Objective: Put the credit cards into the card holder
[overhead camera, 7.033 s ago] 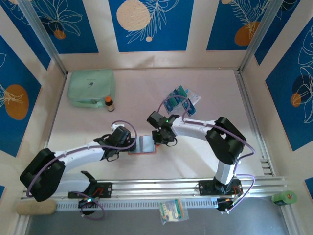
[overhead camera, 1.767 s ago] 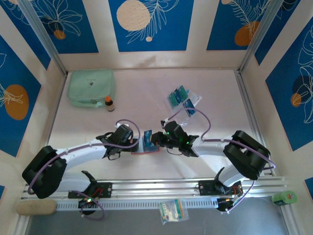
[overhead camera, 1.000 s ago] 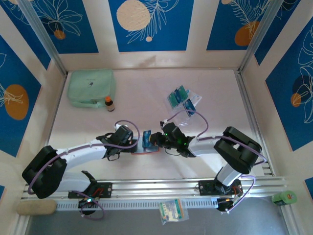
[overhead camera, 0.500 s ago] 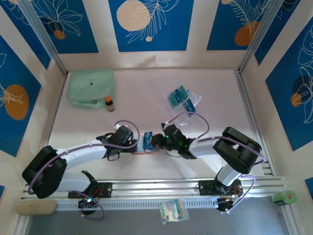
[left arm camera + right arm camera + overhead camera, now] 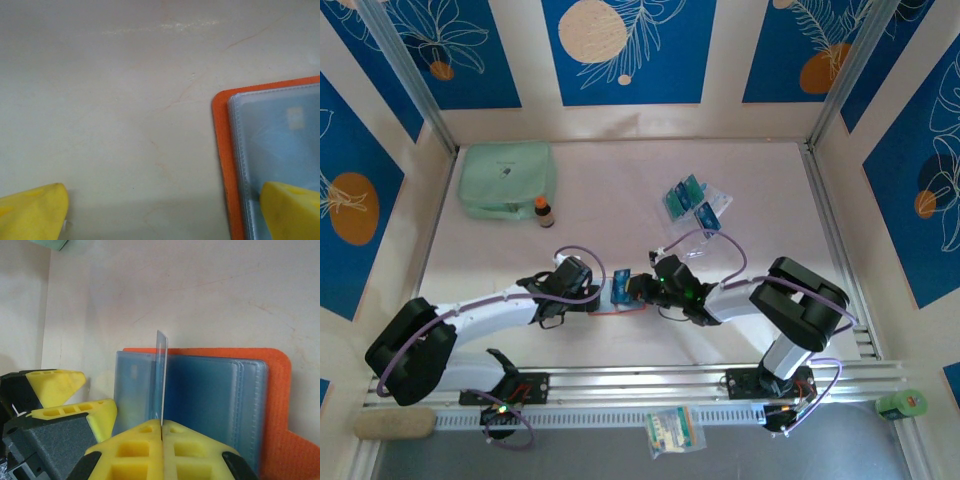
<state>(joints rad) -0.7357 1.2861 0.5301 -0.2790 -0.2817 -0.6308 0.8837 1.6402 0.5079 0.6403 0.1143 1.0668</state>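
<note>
The right end effector (image 5: pixel 161 426), pinching a clear card (image 5: pixel 161 375) holder page upright, should turn it over while the wide-open left end effector (image 5: pixel 162 212) steadies the cover.

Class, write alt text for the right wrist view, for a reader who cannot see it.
The right gripper, shut, holds a clear plastic page upright in the open orange holder, which lies on the pale table.
</note>
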